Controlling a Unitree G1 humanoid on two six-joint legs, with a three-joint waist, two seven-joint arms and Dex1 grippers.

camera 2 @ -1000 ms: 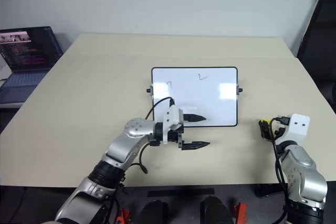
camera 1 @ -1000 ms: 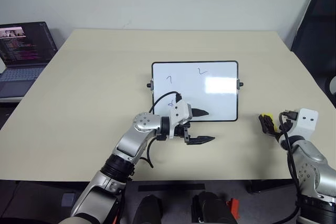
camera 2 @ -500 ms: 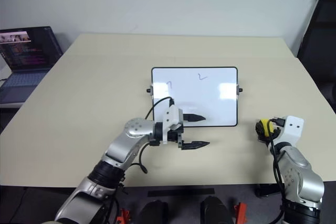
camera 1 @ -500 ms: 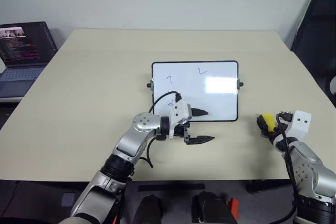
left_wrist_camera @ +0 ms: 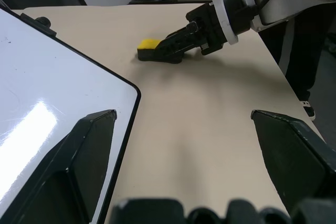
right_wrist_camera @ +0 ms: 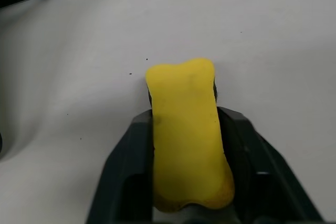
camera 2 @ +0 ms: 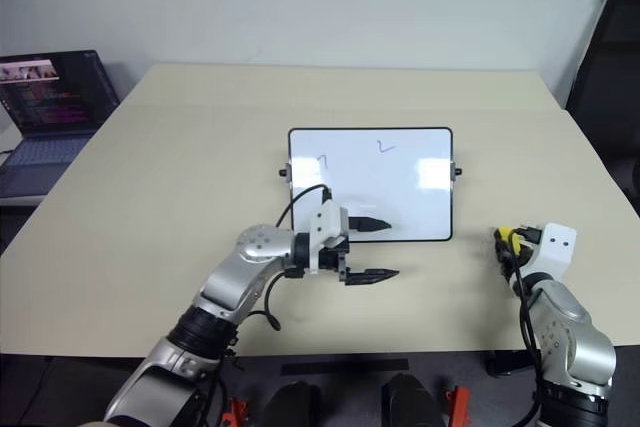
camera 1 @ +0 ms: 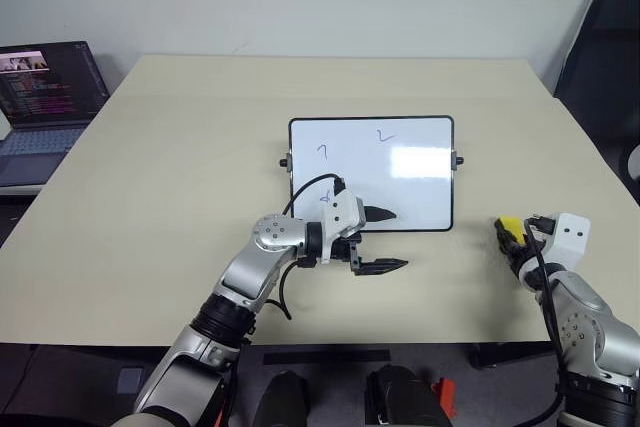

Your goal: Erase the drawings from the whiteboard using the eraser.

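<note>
Right pincer had closed since the earlier frame, gripping the eraser on the tabletop near its right edge. Left pincer, spread wide, at the whiteboard's near edge; drawings present.

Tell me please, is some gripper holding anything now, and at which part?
The right gripper grips the eraser by its two long sides, at the narrow middle. The left gripper is open and holds nothing.
</note>
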